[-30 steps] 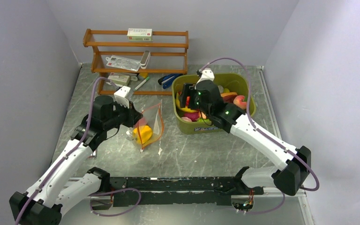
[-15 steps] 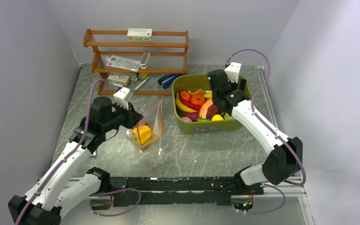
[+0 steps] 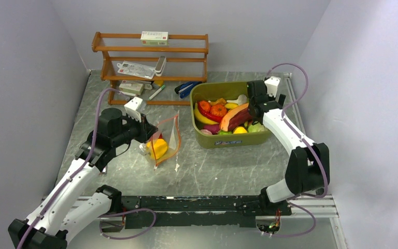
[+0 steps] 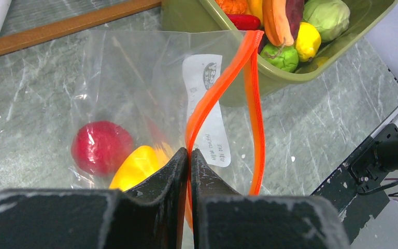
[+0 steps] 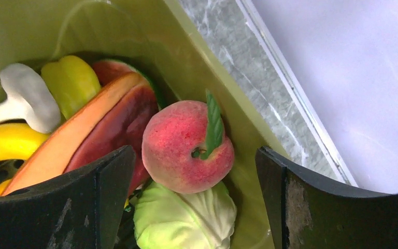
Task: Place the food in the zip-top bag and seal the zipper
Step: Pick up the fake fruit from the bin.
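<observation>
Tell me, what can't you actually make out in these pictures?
- Top view: the peach is hidden under the right gripper; only the right wrist view shows it.
- Left wrist view: the left gripper, pinching the zipper, covers part of the yellow food in the zip-top bag.
- Top view: print on the shelf box is too small to read.
- All views: whatever lies deepest in the tub is buried.

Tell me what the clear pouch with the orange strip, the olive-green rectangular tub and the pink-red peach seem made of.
Clear pouch: thin glossy plastic film, see-through and creased.
Olive-green tub: likely rigid moulded plastic, smooth, soft sheen.
Pink-red peach: probably plastic or foam, matte speckled skin.
</observation>
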`<move>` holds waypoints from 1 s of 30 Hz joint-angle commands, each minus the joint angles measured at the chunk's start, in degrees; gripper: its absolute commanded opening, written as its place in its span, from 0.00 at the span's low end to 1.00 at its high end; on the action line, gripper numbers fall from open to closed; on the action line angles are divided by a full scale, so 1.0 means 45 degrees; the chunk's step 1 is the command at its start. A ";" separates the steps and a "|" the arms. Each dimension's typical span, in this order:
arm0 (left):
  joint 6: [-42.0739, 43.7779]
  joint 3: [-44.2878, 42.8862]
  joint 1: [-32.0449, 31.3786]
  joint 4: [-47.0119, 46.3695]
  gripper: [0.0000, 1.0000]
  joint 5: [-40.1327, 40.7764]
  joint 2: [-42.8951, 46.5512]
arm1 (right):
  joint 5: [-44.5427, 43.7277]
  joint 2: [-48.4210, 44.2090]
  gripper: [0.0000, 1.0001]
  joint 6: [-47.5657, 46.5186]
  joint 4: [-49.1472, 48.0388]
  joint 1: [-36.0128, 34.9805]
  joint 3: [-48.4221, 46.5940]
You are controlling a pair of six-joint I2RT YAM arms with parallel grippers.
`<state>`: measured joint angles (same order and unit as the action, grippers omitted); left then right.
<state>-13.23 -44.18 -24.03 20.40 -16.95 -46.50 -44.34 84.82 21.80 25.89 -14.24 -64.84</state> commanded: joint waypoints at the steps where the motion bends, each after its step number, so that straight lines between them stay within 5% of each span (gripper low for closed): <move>1: 0.0240 0.0076 0.0067 -0.0194 0.07 0.0032 0.0090 | 0.0895 0.0064 0.88 -0.0309 -0.1156 0.0276 0.0615; 30: 0.0304 0.0063 0.0090 -0.0112 0.07 0.0178 0.0127 | 0.0581 0.1252 0.86 -0.0667 -0.1493 0.0472 0.0463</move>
<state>-12.43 -44.16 -24.03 20.43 -16.75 -46.52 -40.95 90.48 19.20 19.59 -12.53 -61.47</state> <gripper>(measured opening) 0.071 0.883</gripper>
